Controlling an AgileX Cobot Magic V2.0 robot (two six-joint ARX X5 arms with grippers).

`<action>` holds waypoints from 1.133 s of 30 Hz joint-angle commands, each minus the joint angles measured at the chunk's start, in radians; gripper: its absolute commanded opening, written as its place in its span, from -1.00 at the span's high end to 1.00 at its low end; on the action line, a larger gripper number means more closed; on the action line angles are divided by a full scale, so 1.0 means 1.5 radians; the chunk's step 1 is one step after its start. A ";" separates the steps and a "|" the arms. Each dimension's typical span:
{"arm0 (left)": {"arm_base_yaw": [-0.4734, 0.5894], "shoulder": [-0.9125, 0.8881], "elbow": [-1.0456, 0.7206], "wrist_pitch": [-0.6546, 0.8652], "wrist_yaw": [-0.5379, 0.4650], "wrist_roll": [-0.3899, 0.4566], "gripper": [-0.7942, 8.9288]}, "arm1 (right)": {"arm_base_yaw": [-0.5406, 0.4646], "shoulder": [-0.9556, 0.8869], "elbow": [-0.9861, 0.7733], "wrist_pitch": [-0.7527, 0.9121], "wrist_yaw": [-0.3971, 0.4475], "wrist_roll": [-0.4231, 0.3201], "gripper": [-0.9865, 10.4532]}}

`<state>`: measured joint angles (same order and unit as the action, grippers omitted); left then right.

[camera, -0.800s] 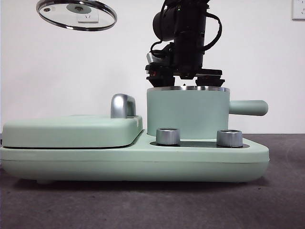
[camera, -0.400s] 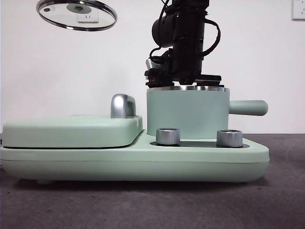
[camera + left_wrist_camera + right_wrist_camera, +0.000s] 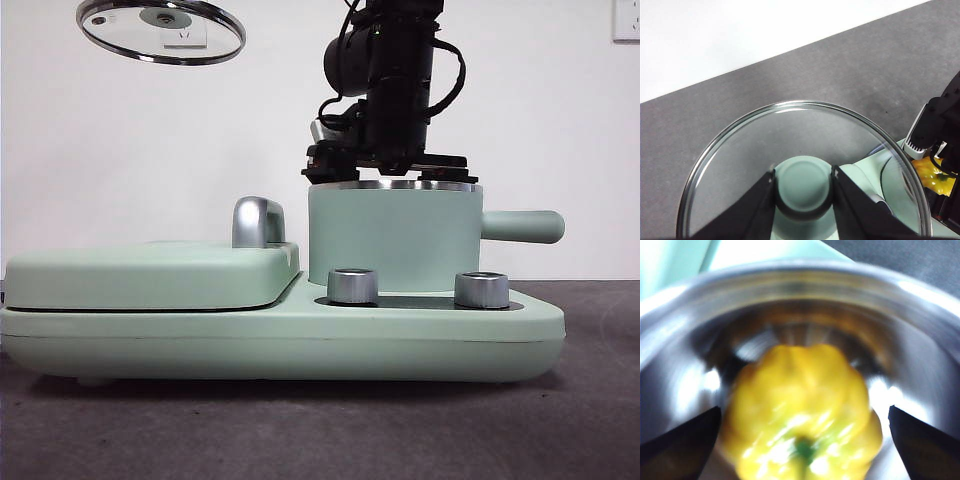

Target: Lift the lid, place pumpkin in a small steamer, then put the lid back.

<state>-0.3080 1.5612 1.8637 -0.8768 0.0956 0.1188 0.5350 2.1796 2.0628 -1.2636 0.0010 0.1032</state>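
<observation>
- Front view: the lid (image 3: 161,30) hangs high up, well apart from the small steamer (image 3: 392,238), so I count the lift as done. Clear glass disc, bright steel rim, tilted slightly. The steamer is a mint-green cylinder with a steel rim and a straight side handle, standing on a matte mint-green cooker base (image 3: 300,335) with two brushed-metal dials (image 3: 352,285). Beside it, a wide flat griddle cover (image 3: 150,272) with a chrome handle. The base sits on a dark, grainy tabletop (image 3: 590,400).
- Front view: a big dark arm comes down from above, its pincer at the pot's mouth; the tips are hidden behind the rim.
- Left wrist view: my left pincer (image 3: 802,192) is pinching the lid's smooth mint-green knob, one black jaw on each side. Through the glass I see grey tabletop and part of the cooker. At the edge, a scrap of yellow shows beside the other arm.
- Right wrist view: blurred. The pumpkin (image 3: 802,427) is down inside the steamer's shiny steel bowl: glossy yellow, ribbed, a green spot at the stem. My right pincer (image 3: 805,440) is spread, its jaws well clear of the pumpkin on both sides.
- Judgement: the pumpkin looks placed and let go. What's left: pull the right arm out, then set the lid back on the pot.
</observation>
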 commanded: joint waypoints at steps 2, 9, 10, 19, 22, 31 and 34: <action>-0.001 0.007 0.027 0.023 0.002 -0.003 0.72 | 0.005 0.016 0.015 -0.003 0.000 -0.004 -0.13; -0.001 0.007 0.027 0.023 0.002 -0.003 0.72 | 0.004 0.007 0.099 -0.068 0.002 -0.004 -0.13; -0.001 0.007 0.027 0.023 0.002 -0.003 0.72 | 0.004 0.006 0.118 -0.086 0.004 -0.004 -0.13; -0.001 0.008 0.027 0.023 0.002 -0.003 0.72 | 0.009 -0.098 0.148 -0.106 -0.018 0.010 -0.13; -0.001 0.009 0.027 0.021 0.002 -0.003 0.72 | 0.010 -0.179 0.094 -0.106 -0.018 0.009 -0.13; -0.019 0.010 0.026 0.022 0.028 -0.020 0.72 | 0.035 -0.520 -0.248 -0.078 0.018 0.009 -0.13; -0.036 0.011 0.026 0.022 0.029 -0.021 0.72 | 0.052 -0.655 -0.387 0.012 -0.001 0.036 -0.13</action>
<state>-0.3538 1.5639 1.8637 -0.8730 0.1310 0.0963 0.6018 1.2465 1.5208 -1.2915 0.0074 0.1246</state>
